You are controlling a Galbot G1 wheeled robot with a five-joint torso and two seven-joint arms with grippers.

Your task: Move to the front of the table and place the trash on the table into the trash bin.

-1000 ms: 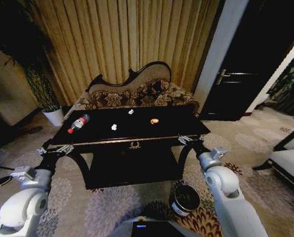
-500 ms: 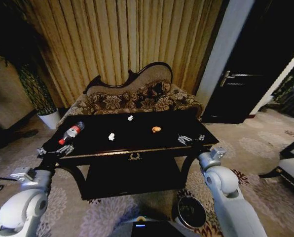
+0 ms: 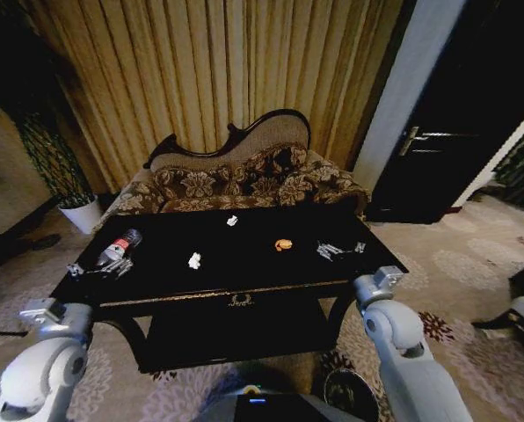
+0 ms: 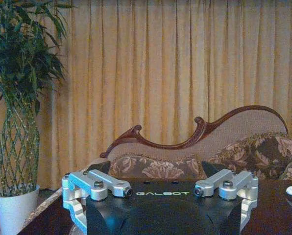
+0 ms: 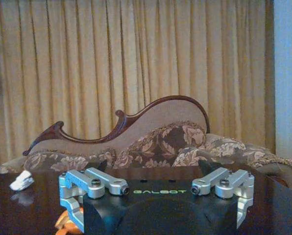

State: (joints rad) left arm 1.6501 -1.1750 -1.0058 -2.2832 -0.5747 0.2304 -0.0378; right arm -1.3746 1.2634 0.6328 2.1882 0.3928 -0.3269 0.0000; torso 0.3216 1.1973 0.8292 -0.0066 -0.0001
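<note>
At the table (image 3: 244,290), both arms out over its top.
I see left gripper (image 3: 98,269) and right gripper (image 3: 339,251) fingers spread, empty; bottle (image 3: 115,249) mid-left by the left one, paper wads (image 3: 194,260) centre, trash bin (image 3: 352,393) bottom edge.

A home sitting room: floral sofa (image 3: 244,176), gold curtains (image 3: 227,79).

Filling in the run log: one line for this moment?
phase: at table | left tool: open by bottle | right tool: open over tabletop | paper wads untouched
</note>
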